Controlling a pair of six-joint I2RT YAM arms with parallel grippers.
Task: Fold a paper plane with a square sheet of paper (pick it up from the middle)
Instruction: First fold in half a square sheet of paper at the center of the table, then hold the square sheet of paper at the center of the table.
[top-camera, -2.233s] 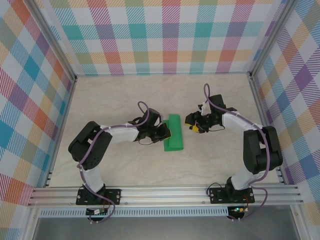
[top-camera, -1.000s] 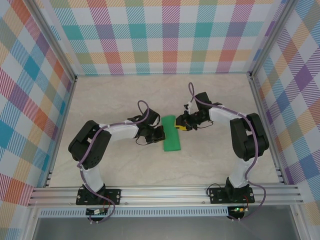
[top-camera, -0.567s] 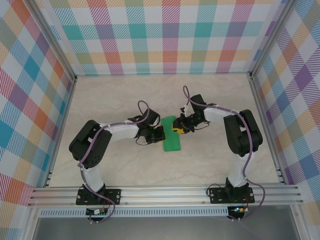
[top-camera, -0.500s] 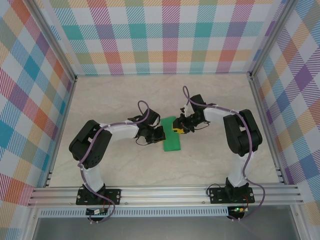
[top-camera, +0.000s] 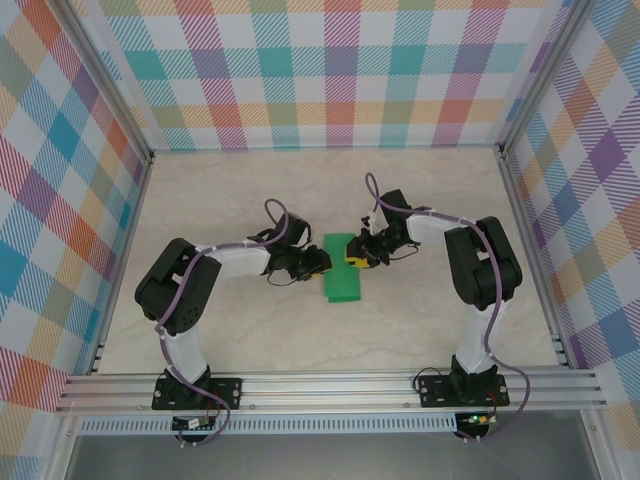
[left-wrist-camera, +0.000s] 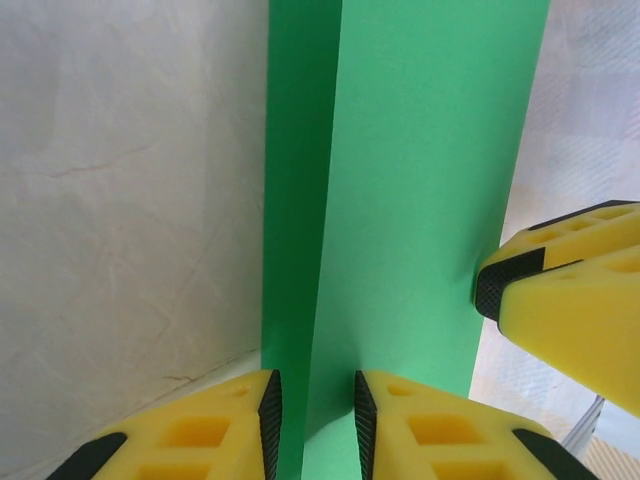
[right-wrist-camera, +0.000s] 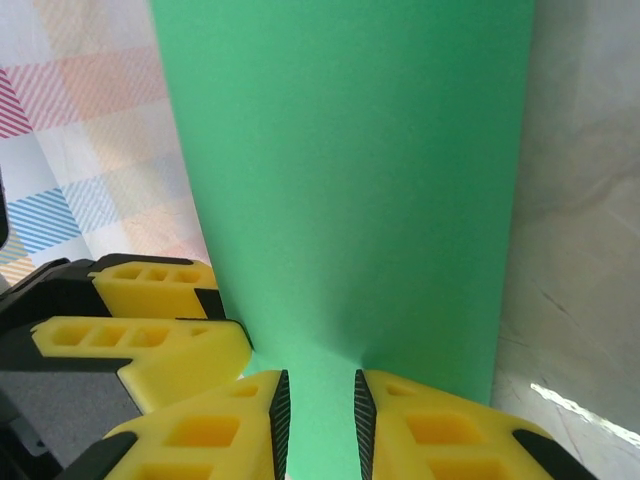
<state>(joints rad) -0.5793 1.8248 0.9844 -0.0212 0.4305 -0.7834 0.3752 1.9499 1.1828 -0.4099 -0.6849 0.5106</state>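
The square sheet of paper (top-camera: 342, 282), bright green and folded into a narrow strip, lies at mid-table. My left gripper (top-camera: 321, 262) meets its left edge. My right gripper (top-camera: 353, 258) meets its right edge. In the left wrist view the left gripper (left-wrist-camera: 317, 415) has its jaws a little apart, astride a long crease of the paper (left-wrist-camera: 420, 180), with the pads off the sheet. A right fingertip (left-wrist-camera: 570, 300) shows beyond. In the right wrist view the right gripper (right-wrist-camera: 322, 420) also stands narrowly open over the paper (right-wrist-camera: 350, 170), with the left fingers (right-wrist-camera: 150, 330) beside it.
The pale marble-patterned tabletop (top-camera: 230, 200) is walled by plaid panels (top-camera: 330, 70). An aluminium rail (top-camera: 330, 390) with both arm bases runs along the near edge. Both arms reach inward, and their grippers are close together over the paper's middle.
My left jaws were shut and have parted slightly. The right gripper has come in from the right to the paper's right edge and now holds still.
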